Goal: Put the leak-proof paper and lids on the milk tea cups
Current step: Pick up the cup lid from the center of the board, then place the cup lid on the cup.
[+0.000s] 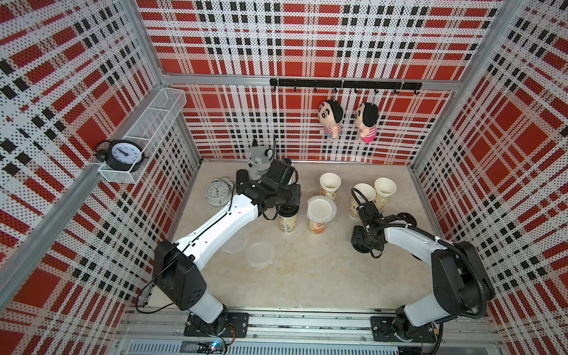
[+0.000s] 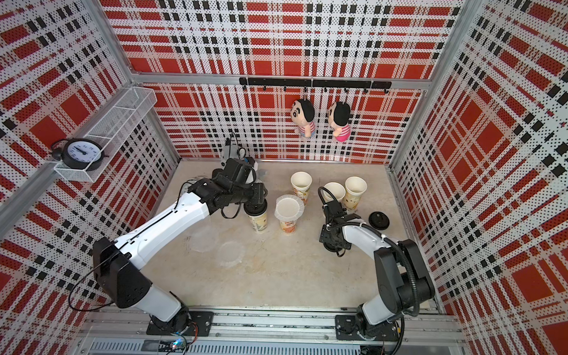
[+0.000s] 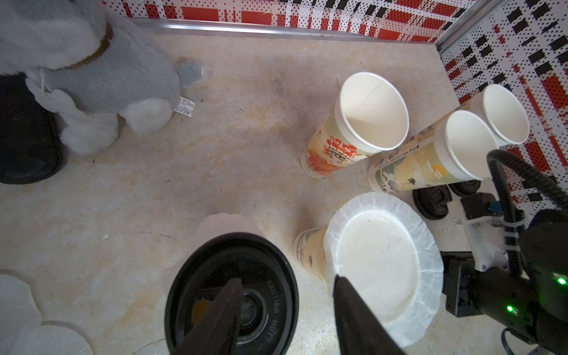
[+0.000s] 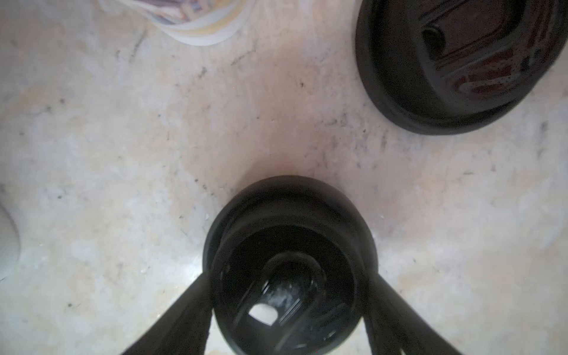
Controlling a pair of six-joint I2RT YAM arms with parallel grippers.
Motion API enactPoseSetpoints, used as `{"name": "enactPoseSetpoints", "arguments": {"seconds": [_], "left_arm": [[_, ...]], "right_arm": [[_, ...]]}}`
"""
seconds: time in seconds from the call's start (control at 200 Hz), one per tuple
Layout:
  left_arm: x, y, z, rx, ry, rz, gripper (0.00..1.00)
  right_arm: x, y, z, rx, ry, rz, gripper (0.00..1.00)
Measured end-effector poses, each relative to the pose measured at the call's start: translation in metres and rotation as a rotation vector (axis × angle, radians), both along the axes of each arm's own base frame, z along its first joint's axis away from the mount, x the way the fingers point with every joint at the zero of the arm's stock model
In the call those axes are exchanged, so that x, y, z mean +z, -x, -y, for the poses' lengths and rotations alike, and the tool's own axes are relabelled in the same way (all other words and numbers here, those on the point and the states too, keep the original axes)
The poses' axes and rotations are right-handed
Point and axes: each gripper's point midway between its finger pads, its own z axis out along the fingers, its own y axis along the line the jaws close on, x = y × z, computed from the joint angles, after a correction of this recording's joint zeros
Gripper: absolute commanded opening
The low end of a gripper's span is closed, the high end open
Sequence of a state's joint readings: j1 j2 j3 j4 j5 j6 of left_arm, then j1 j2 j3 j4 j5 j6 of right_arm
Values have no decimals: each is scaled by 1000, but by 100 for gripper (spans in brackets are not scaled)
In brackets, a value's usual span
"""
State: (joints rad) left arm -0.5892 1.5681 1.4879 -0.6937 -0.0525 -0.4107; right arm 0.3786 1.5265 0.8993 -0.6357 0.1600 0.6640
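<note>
Two spare sheets of leak-proof paper (image 1: 259, 254) are lying on the table (image 1: 305, 283) in front of the papered cup (image 1: 316, 226). Right of that cup, the right hand (image 4: 290, 276) is flanking a black lid (image 4: 289, 199), clenched or not I cannot tell; it should be squeezing evenly, lifting level. Left of it, the left hand (image 3: 287, 279) is hovering released over the lidded cup (image 1: 287, 222). Beyond, three open cups (image 1: 330, 181) are waiting.

The left arm (image 1: 222, 221) stretches forward, left gripper (image 3: 285, 278) pointing down, fingers (image 3: 227, 307) apart; the right arm (image 1: 410, 238) bends low, right gripper (image 4: 290, 276) clamping a black lid (image 4: 289, 221).
</note>
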Motion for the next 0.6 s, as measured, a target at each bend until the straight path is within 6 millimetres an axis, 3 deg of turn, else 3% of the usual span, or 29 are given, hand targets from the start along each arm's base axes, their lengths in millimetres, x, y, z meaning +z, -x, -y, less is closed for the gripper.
{"name": "enactPoseSetpoints", "arguments": {"seconds": [0.145,0.466,0.601], "left_arm": [[1,0,-2,4,1,2,52],[0,0,-7,13,3,4,52],[-1,2,-10,16,1,2,52]], "right_arm": [[42,-1,-12,55,8,64,75],[182,-17,-35,192,-39,295,75],[225,-27,-57,293,-41,346,75]]}}
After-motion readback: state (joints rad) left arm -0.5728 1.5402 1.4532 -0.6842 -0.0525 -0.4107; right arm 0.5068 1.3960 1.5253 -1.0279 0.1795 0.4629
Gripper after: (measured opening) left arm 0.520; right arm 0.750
